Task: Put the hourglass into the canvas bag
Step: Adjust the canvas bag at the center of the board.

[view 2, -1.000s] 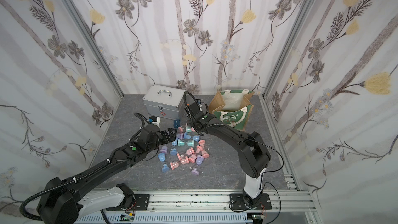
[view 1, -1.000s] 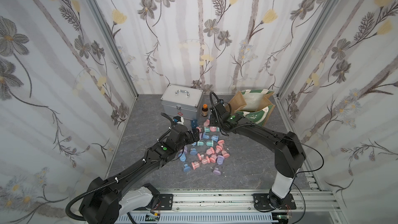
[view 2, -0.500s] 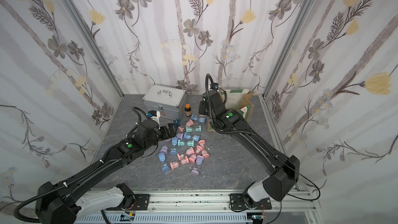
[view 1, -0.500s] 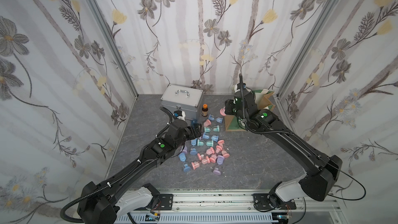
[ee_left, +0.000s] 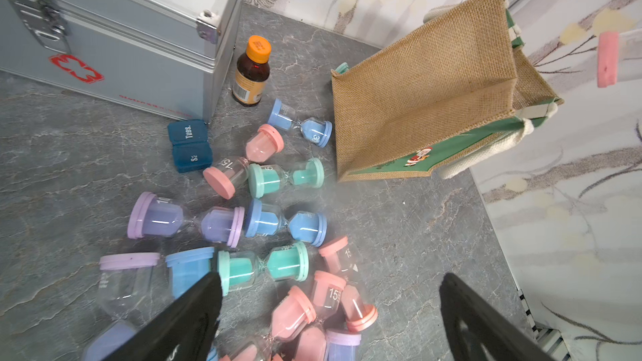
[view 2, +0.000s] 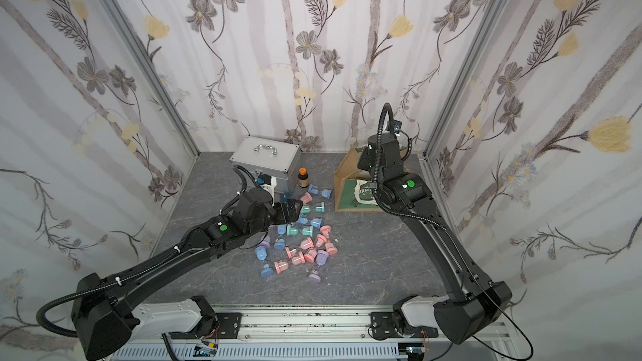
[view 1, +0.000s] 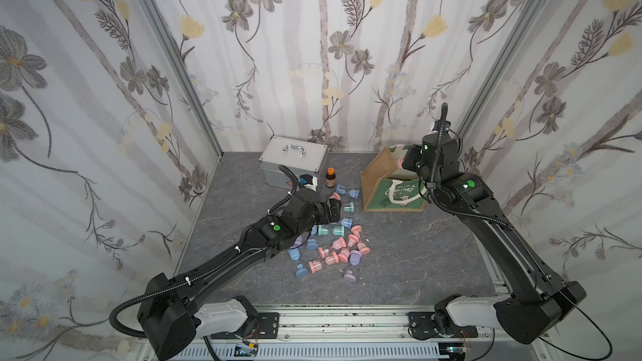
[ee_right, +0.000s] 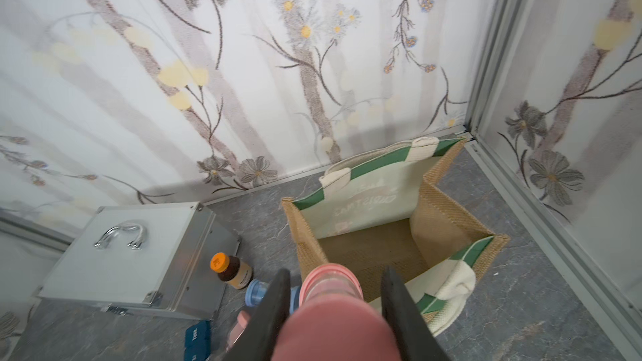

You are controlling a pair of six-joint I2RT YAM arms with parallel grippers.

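Note:
A pink hourglass is clamped between the fingers of my right gripper, which is shut on it. It hangs above the open mouth of the canvas bag, a tan jute tote with a green front that stands in the back right corner. In the left wrist view, one pink end of the hourglass shows in the air past the bag's top edge. My left gripper is open, low over a pile of loose hourglasses, holding nothing.
A silver metal case stands at the back, with a brown bottle with an orange cap beside it. A blue pill box lies by the case. Papered walls close in the back and both sides.
My right arm has lifted from the pile with the pink hourglass and swung right and back, over the bag. The left arm has shifted only slightly.

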